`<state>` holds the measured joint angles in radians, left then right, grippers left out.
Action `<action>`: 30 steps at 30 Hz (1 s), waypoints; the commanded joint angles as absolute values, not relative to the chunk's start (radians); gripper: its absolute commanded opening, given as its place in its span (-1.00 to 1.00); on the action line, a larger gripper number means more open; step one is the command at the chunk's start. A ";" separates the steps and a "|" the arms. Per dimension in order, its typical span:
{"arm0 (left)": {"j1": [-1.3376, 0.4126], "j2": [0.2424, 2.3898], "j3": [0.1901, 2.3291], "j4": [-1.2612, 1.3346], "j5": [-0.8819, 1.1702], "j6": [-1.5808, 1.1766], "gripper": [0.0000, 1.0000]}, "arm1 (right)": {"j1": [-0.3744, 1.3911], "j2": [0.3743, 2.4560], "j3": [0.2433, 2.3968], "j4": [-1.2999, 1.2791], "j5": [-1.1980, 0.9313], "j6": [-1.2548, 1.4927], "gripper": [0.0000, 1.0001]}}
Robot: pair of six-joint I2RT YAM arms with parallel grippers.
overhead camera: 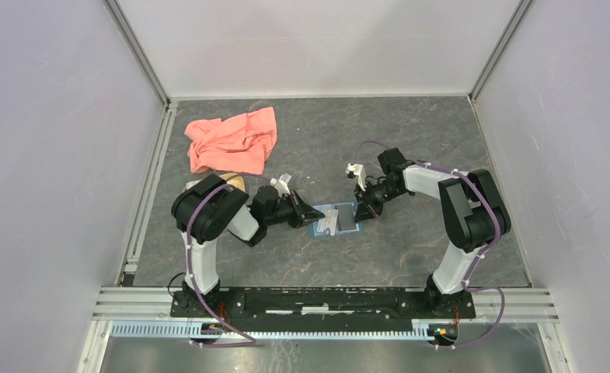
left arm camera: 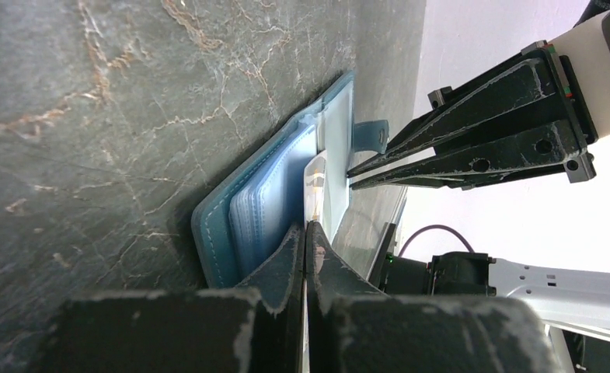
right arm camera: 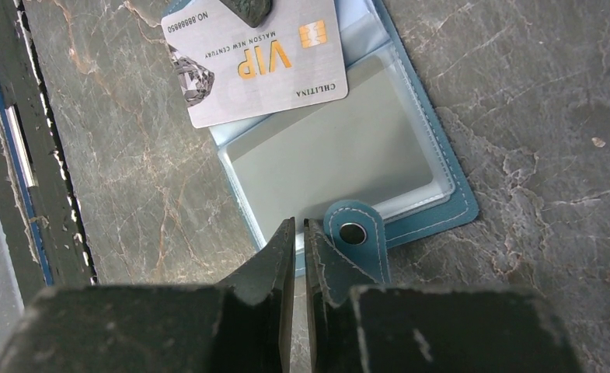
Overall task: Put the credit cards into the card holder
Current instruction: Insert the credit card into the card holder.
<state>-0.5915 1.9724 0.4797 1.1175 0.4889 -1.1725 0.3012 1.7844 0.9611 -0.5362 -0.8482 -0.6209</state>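
The teal card holder [overhead camera: 346,218] lies open on the table between both arms, its clear pockets up [right arm camera: 340,155]. My left gripper [left arm camera: 306,227] is shut on the edge of a pale card [right arm camera: 263,70] printed "VIP". It holds the card over the holder's left half, and the card shows edge-on in the left wrist view [left arm camera: 315,183]. My right gripper [right arm camera: 294,225] is shut, and its tips rest on the holder's right edge beside the snap tab [right arm camera: 353,233]. It also shows in the left wrist view [left arm camera: 352,172]. The gold-yellow card is out of view, and the dark card is in the holder's right pocket.
A salmon-pink cloth [overhead camera: 231,140] lies bunched at the back left. A tan dish [overhead camera: 235,183] is mostly hidden behind my left arm. White walls enclose the table, and a metal rail [overhead camera: 325,299] runs along the near edge.
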 commanded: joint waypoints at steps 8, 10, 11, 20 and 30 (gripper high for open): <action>-0.596 1.902 0.521 0.904 0.396 -1.094 -0.96 | 0.315 1.796 0.992 -0.525 -0.813 -0.616 -0.72; -0.595 1.877 0.518 0.871 0.384 -1.078 -0.96 | 0.317 1.796 0.992 -0.525 -0.811 -0.615 -0.72; -0.595 1.863 0.516 0.863 0.378 -1.071 -0.97 | 0.318 1.797 0.992 -0.525 -0.811 -0.616 -0.72; -0.600 1.849 0.525 0.837 0.381 -1.060 -0.97 | 0.320 1.793 0.994 -0.525 -0.807 -0.617 -0.72; -0.616 1.879 0.563 0.822 0.390 -1.064 -0.96 | 0.322 1.792 0.994 -0.526 -0.808 -0.617 -0.72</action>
